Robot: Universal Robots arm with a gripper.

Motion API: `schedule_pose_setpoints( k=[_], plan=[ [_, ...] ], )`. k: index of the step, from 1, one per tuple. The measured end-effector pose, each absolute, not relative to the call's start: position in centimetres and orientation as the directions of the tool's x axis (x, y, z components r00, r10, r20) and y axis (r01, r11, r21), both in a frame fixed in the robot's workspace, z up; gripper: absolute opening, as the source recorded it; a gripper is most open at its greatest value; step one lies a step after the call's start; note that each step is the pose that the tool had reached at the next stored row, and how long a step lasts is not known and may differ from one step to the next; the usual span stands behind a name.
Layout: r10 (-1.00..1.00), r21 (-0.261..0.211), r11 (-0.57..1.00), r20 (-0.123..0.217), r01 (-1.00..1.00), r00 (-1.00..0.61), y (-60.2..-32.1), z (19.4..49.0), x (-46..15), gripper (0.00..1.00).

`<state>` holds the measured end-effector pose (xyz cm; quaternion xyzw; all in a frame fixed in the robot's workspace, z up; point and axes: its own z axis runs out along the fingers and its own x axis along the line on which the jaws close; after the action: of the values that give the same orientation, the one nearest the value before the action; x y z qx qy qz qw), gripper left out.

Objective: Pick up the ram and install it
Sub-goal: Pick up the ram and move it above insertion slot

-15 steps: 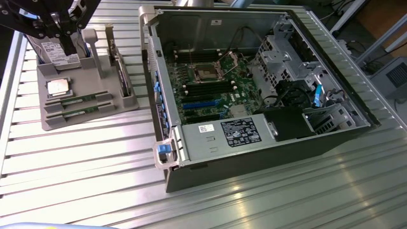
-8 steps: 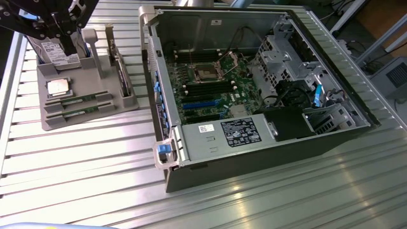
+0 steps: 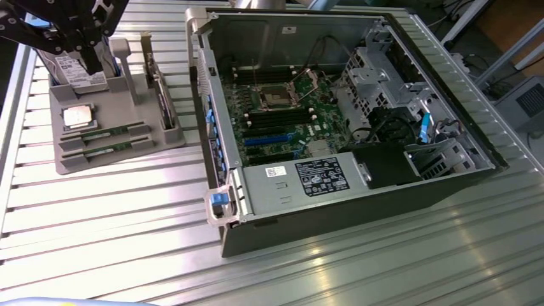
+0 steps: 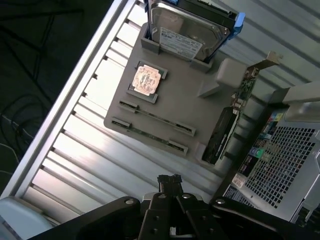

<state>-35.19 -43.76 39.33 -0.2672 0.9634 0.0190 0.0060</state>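
Presently the gripper (image 3: 88, 60) hovers above the 12 o'clock end of the grey tray (image 3: 116, 112) in the exterior view, fingers (image 4: 163, 182) pressed together, holding nothing. The ram (image 3: 106, 133) sits in its tray slot at 6 o'clock from the CPU chip (image 3: 78, 116), a second stick (image 3: 111, 149) just beside it.

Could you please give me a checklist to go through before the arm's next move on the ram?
1. Ram sticks lying in the grey tray: ok.
2. End effector opened for a grasp: not ok; shut, empty.
3. End effector over ram sticks: not ok; hangs apart from them.
4. Computer case open, motherboard exposed: ok.
5. Latches of the memory slots open: cannot tell.
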Motion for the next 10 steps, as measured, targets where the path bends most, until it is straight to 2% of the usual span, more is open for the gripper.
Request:
schedule_pose_setpoints(
  k=[10],
  plan=[
    [-0.612,0.032,0.79,-0.021,-0.612,-0.791,-43.76,39.33,-35.19,0.11]
  ],
)
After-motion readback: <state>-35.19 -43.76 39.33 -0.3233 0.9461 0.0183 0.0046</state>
